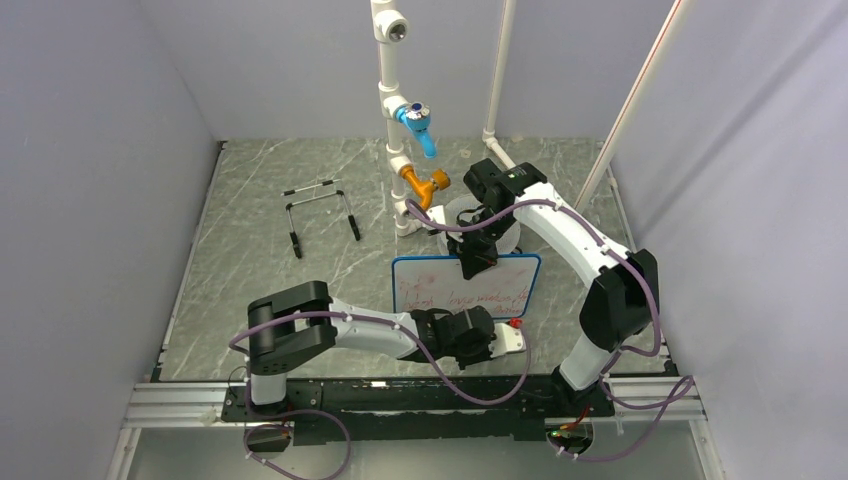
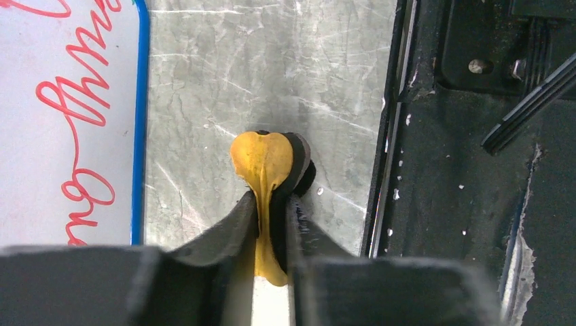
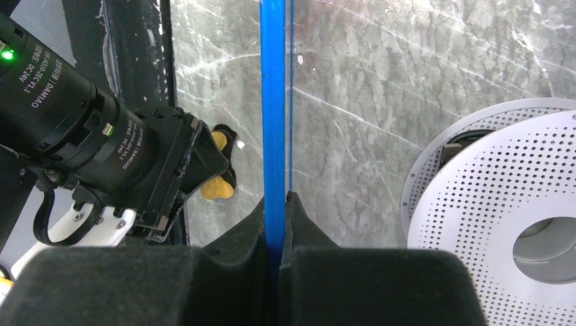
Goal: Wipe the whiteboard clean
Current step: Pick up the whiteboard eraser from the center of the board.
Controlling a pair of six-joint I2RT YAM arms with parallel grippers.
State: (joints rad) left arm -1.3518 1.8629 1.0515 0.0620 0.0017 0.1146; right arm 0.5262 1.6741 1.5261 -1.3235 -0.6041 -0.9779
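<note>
The whiteboard (image 1: 440, 283), white with a blue frame and red handwriting, is held near the middle of the table. My right gripper (image 1: 477, 262) is shut on its far edge; the right wrist view shows the blue frame (image 3: 274, 102) edge-on between the fingers (image 3: 275, 200). My left gripper (image 1: 505, 340) sits just in front of the board's near right corner, shut on a small yellow and black eraser (image 2: 265, 163) held over bare table. The board's red writing (image 2: 75, 109) lies behind the eraser, apart from it. The eraser also shows in the right wrist view (image 3: 217, 187).
A grey perforated disc (image 3: 489, 204) lies behind the board, just behind the right gripper. A white pipe with blue and orange valves (image 1: 405, 150) stands at the back. A black wire stand (image 1: 320, 215) is at the back left. A black rail (image 2: 475, 170) runs along the near edge.
</note>
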